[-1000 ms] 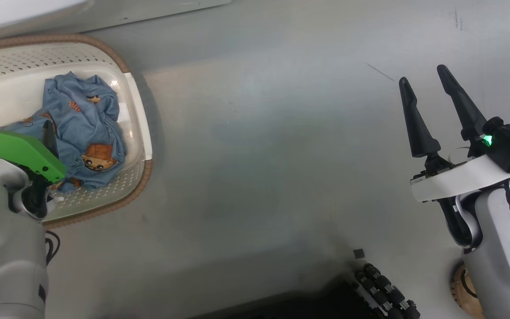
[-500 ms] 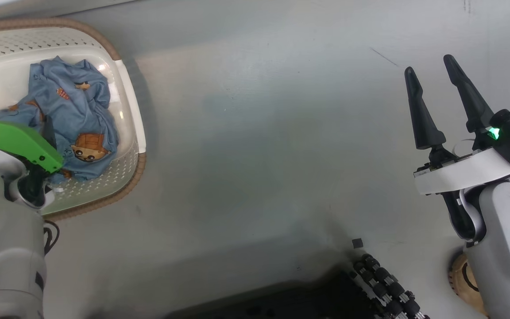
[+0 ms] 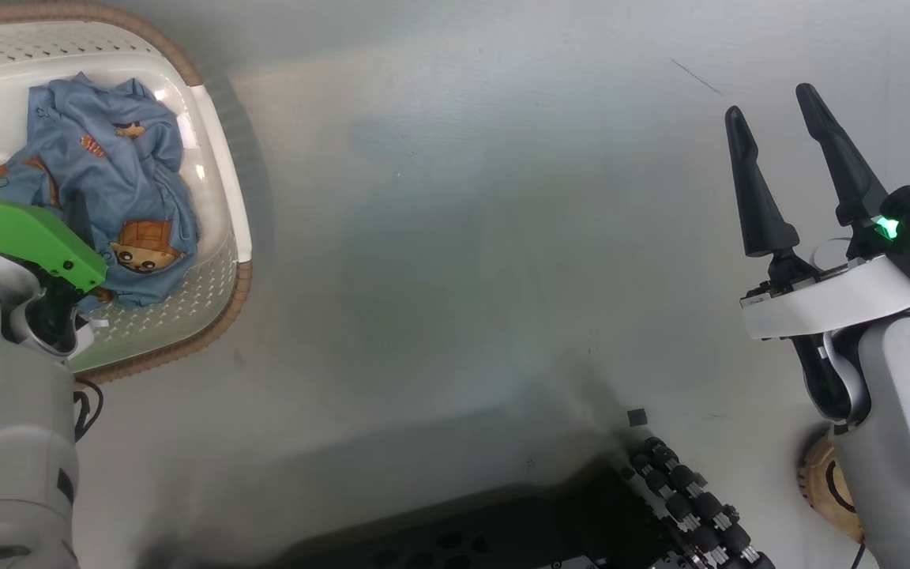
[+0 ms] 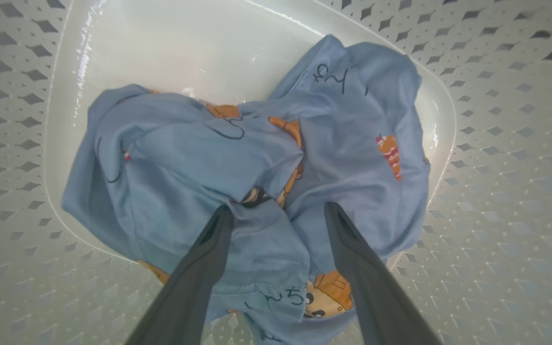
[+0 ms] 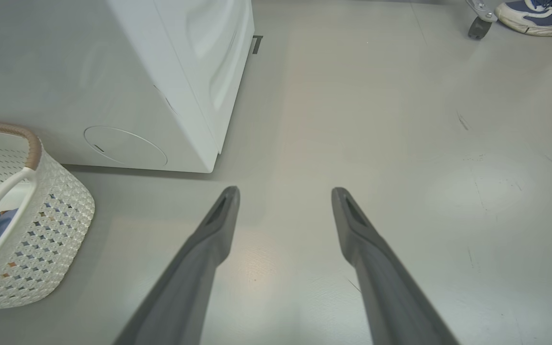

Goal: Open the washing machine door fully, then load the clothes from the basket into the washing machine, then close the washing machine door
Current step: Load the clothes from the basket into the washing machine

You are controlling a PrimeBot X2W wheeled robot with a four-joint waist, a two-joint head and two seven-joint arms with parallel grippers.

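Since 1 second ago the whole head view has slid toward the upper left: the camera moved. The small cream-white perforated plastic basket with a brown woven rim now fills that corner. Crumpled light-blue bear-printed clothes lie on its floor. The left gripper spreads wide, its 2 tips over the bundle's lower centre; contact cannot be told. The right gripper gapes wide and empty at right, over the grey floor, well apart from the basket.

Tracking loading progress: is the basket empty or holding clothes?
Not empty: crumpled blue clothes lie on the floor of the basket, with the open left claw over them.
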